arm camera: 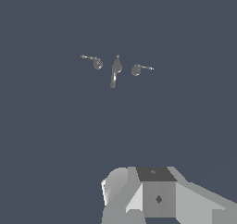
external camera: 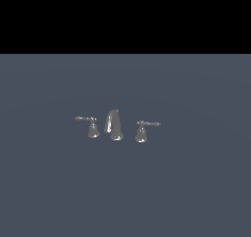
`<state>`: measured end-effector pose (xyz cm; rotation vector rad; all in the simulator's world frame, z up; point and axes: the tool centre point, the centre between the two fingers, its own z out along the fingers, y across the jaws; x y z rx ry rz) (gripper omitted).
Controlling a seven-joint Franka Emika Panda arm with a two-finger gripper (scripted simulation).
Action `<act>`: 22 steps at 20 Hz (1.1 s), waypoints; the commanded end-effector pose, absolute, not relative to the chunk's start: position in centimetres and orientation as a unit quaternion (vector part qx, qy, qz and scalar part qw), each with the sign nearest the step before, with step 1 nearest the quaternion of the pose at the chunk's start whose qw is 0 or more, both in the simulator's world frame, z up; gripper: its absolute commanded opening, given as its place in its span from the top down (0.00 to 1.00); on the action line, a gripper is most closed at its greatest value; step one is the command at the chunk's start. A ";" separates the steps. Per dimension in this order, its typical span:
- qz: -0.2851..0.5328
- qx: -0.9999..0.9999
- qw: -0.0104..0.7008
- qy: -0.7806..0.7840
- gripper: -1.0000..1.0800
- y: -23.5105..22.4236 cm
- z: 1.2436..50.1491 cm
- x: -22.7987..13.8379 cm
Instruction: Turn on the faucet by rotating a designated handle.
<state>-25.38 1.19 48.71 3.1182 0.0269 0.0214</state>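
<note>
Chrome-grey, the faucet [external camera: 113, 125] sits near the middle of the slate-blue tabletop [external camera: 196, 192], well away from every edge. Its handle [external camera: 90, 125], with the lever reaching toward the exterior view's left, stands just beside the curved spout [external camera: 114, 123]; the mirror handle [external camera: 143, 131] flanks the other side. In the wrist view the gripper [arm camera: 157, 195] shows only its body, well apart from the handle [arm camera: 95, 61]; whether the fingers are spread or closed cannot be told, and nothing touches them.

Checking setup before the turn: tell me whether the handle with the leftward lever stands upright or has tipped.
Upright. The handle stands on its bell base, its thin lever sticking out sideways, away from the spout.
</note>
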 end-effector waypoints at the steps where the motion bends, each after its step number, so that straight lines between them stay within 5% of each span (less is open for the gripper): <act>1: 0.007 1.000 0.012 0.009 1.00 1.2 48.7 -25.4; 22: 0.012 1.000 0.014 0.016 1.00 3.3 48.8 -24.3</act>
